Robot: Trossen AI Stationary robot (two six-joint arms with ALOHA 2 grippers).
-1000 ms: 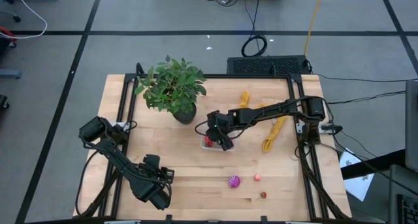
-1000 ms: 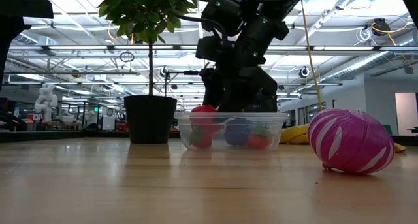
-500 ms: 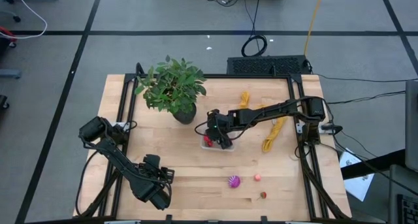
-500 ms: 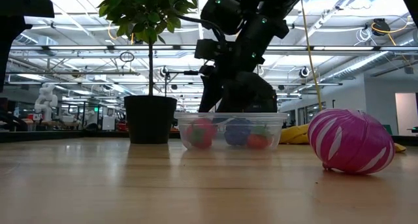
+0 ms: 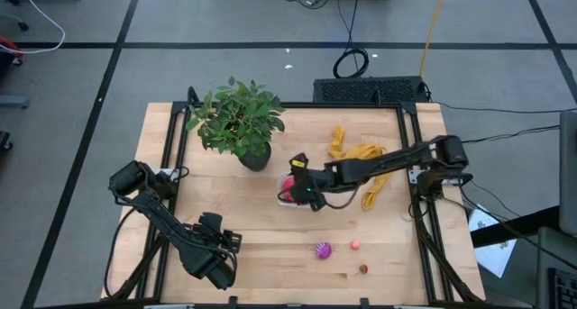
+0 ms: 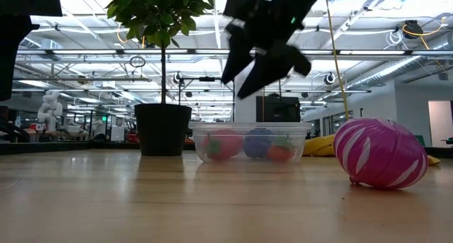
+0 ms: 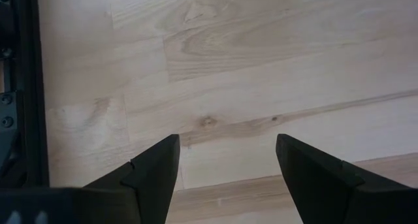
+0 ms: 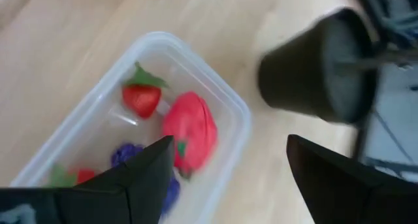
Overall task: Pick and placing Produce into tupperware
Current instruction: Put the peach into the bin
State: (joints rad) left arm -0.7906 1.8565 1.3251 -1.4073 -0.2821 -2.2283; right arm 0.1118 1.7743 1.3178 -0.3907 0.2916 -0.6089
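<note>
On the counter (image 5: 270,237), my right jaws (image 8: 225,168) hang spread wide and empty above the tupperware (image 8: 225,116), clear of its rim. My left jaws (image 7: 225,165) wait open at the near left corner. Inside the tupperware sit a red piece (image 8: 191,129), a strawberry (image 8: 141,98) and purple fruit (image 8: 124,153); three pieces lie near the front edge, the magenta one (image 5: 322,249) largest.

Your tupperware (image 8: 230,113) is a clear rounded-corner tub sitting upright mid-surface, lid off. Inside you've got a big red-pink piece (image 8: 191,131), a red strawberry with green cap (image 8: 141,98), a purple bumpy one (image 8: 124,155) and another red piece (image 8: 83,175) at the edge of view. Still loose near the front edge: a magenta striped fruit (image 5: 322,250), a small pink one (image 5: 355,245) just beside it, and a small red strawberry (image 5: 363,269), all well apart from the tub.
</note>
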